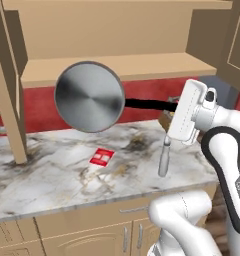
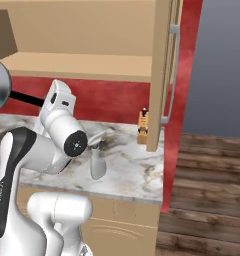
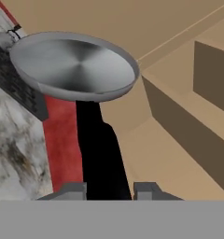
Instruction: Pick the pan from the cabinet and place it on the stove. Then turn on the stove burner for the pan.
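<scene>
One pan point(image 1: 89, 96) hung in the air just below the open cabinet point(image 1: 117, 65), above the counter point(image 1: 52, 170), its long handle running level into jaws clamped narrowly around it.

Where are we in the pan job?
Done: the cabinet stands open and the pan is off its shelf. In hand: the gripper is shut on the pan's black handle, holding it above the marble counter. Left: setting it on the stove and turning on the burner.

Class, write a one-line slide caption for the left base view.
The tool holds the pan by its handle, in the air before the open cabinet.
</scene>
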Motion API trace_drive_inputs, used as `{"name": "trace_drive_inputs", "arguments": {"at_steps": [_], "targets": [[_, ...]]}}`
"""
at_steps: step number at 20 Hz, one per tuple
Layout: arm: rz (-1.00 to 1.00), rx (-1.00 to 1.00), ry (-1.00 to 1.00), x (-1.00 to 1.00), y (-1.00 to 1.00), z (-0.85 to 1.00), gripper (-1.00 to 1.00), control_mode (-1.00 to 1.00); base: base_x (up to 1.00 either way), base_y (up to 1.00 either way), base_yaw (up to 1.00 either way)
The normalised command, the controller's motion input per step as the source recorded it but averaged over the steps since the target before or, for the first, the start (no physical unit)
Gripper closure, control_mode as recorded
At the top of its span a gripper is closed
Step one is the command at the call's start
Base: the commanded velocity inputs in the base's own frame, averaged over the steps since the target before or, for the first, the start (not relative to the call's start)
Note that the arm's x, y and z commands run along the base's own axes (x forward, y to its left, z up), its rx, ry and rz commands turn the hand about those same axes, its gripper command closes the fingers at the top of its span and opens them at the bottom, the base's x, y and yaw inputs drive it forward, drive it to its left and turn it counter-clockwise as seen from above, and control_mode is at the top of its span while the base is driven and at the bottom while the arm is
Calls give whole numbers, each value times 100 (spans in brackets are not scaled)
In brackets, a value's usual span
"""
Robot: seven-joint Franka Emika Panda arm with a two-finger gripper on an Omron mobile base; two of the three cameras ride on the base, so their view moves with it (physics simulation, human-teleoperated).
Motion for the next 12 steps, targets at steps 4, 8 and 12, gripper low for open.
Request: {"name": "trace_drive_inputs", "arguments": {"at_steps": [4,8,12], "targets": [[0,0,0,0,0,0,100,100,-53,0,0],[0,0,0,0,0,0,100,100,-61,0,0],[0,0,0,0,0,0,100,100,-68,0,0]]}}
